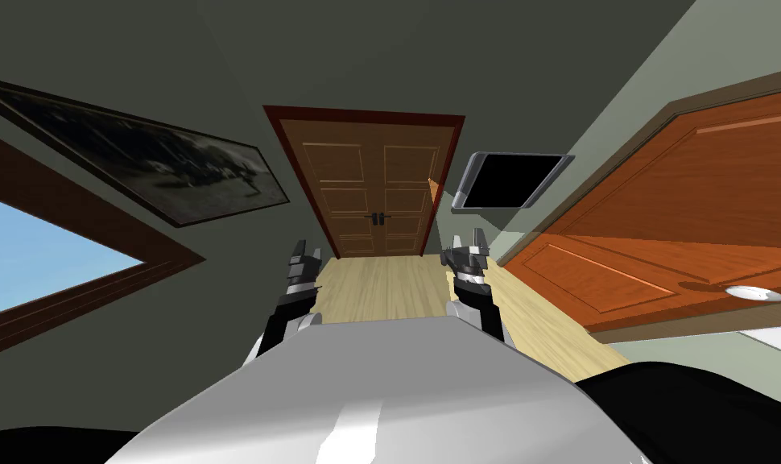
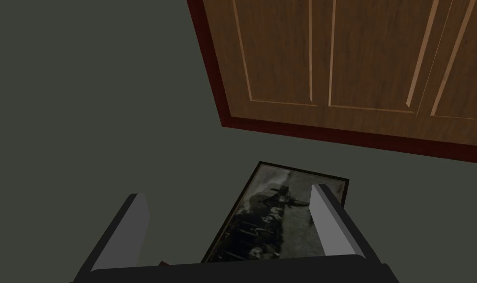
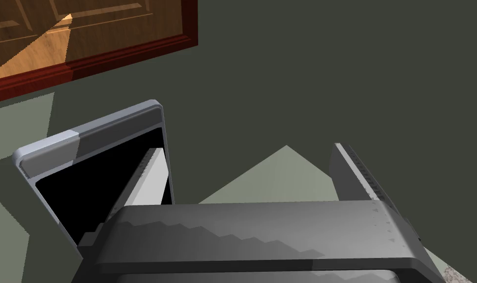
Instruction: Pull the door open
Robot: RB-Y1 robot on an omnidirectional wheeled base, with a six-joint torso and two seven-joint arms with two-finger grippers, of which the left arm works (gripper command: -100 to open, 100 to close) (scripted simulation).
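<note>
The double door (image 1: 365,173) stands at the far end of the hallway, straight ahead, well apart from both arms; it has two brown panelled leaves that meet at a middle seam, and two dark handles (image 1: 378,217) sit side by side at that seam. A dark red frame (image 1: 365,115) borders the leaves at the top and both sides.

A strip of light wooden floor (image 1: 389,286) runs from the arms to the door's lower edge, bounded by a dark grey-green wall on the left and an orange door on the right.

The left end effector (image 1: 307,251) hangs above the floor's left edge, released, with its two fingers (image 2: 134,226) standing wide apart and nothing between them. The right end effector (image 1: 467,246) hangs above the floor's right edge, likewise released; its two fingers (image 3: 151,179) are spread and hold nothing.

The left wall carries one framed dark picture (image 1: 139,165) and one window (image 1: 43,250) showing blue. The far wall carries one grey-rimmed black panel (image 1: 510,181), just right of the door frame; nearer stands one orange door (image 1: 687,209) with one round pale knob (image 1: 754,294).
</note>
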